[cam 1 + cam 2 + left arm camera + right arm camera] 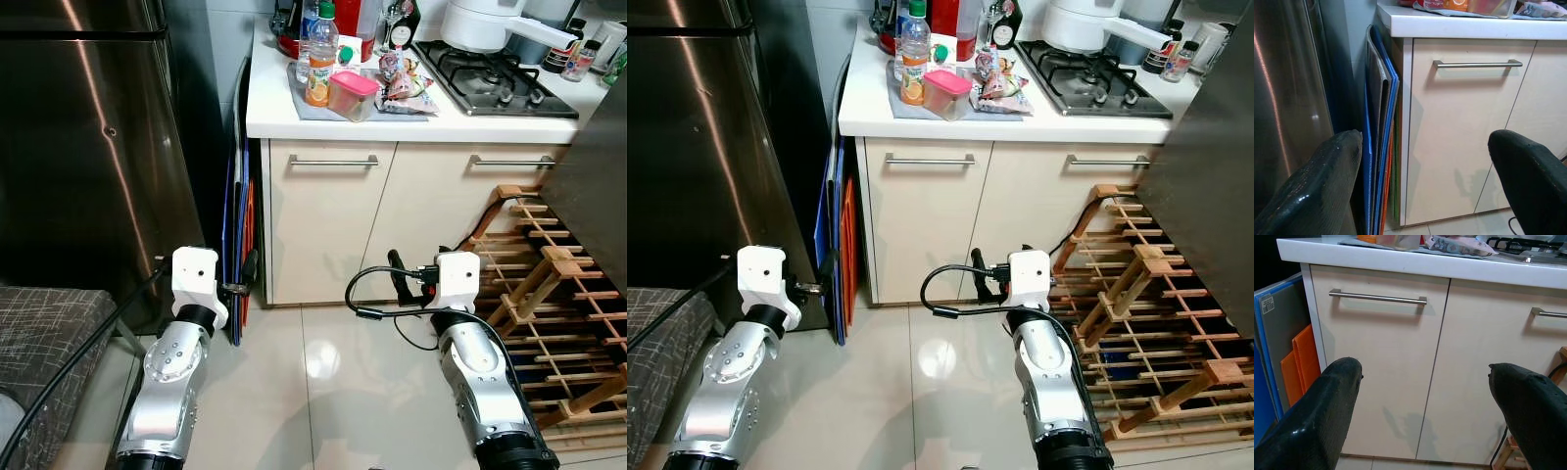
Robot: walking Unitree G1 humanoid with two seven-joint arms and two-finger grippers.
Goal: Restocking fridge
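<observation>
Facing the white tabletop (343, 122) across bare floor tiles (323, 392), both arms sit low in frame. Steel fridge (88, 147) fills the upper left; a wooden rack (549, 294) crowds the right edge. Left gripper (1425, 191) and right gripper (1422, 416) fingers are spread wide, holding nothing. The juice bottle (319, 61) and pink-lidded container (353, 95) stand at upper centre, well apart from them.

No legible txt/labels on any item.
</observation>
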